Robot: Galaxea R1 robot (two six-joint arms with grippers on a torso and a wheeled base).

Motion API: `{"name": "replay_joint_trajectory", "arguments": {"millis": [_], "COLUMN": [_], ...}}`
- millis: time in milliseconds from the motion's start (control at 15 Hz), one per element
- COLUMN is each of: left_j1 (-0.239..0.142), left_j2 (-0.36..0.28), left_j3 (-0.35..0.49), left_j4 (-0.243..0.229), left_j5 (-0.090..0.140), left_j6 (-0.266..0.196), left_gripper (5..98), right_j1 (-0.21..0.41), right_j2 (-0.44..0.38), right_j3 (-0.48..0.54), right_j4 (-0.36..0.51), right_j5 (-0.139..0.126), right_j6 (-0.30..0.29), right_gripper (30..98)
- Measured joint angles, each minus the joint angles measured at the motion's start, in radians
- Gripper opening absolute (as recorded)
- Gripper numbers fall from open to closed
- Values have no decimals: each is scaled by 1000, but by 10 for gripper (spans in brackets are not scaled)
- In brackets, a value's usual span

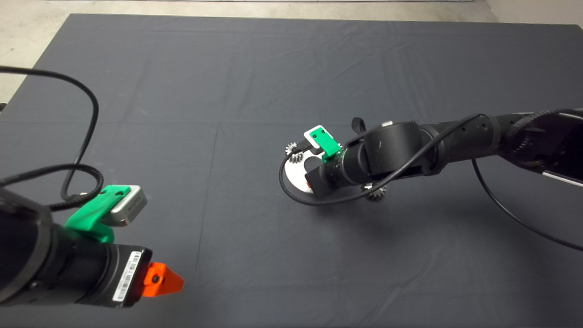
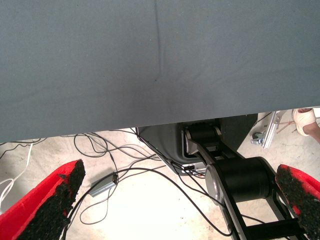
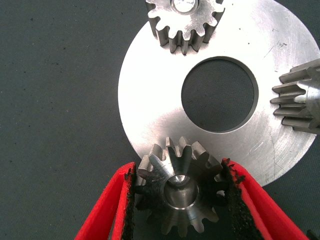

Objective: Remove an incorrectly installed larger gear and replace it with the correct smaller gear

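My right gripper (image 1: 310,184) (image 3: 179,169) is shut on the smaller gear (image 3: 179,192), a dark-grey gear held at the near rim of a round silver plate (image 1: 295,175) (image 3: 150,100) with a big centre hole. Two lighter silver small gears (image 3: 185,20) (image 3: 302,97) sit on the plate's other sides; they also show in the head view (image 1: 290,147) (image 1: 297,158). The larger gear (image 1: 377,193) lies on the mat off the plate, partly hidden under my right arm. My left gripper (image 1: 164,280) (image 2: 185,200) is open and empty, parked at the lower left.
A black cable (image 1: 291,193) from my right wrist loops in the air above the plate. The left wrist view shows the mat's edge, floor cables (image 2: 105,185), the robot's base (image 2: 240,180) and a person's shoe (image 2: 305,120).
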Motion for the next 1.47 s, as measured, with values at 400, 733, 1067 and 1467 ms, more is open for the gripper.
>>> {"name": "replay_joint_trajectory", "arguments": {"millis": [400,733,1067,1467], "left_j1": [0,0,0,0], "left_j2": [0,0,0,0], "left_j3": [0,0,0,0], "left_j4": [0,0,0,0], "left_j5": [0,0,0,0], "left_j6": [0,0,0,0], "left_gripper": [979,979,979,979], "right_j1": [-1,-6,-17,-20], "right_j2": [4,4,4,3], "right_j3": [0,0,-1,-3], "right_j4": [-2,-5,-13,-14], "right_j5": [-3,-3,-4,-4], "right_j6": [0,0,-1,-11], "right_gripper": [403,403,403,409]}}
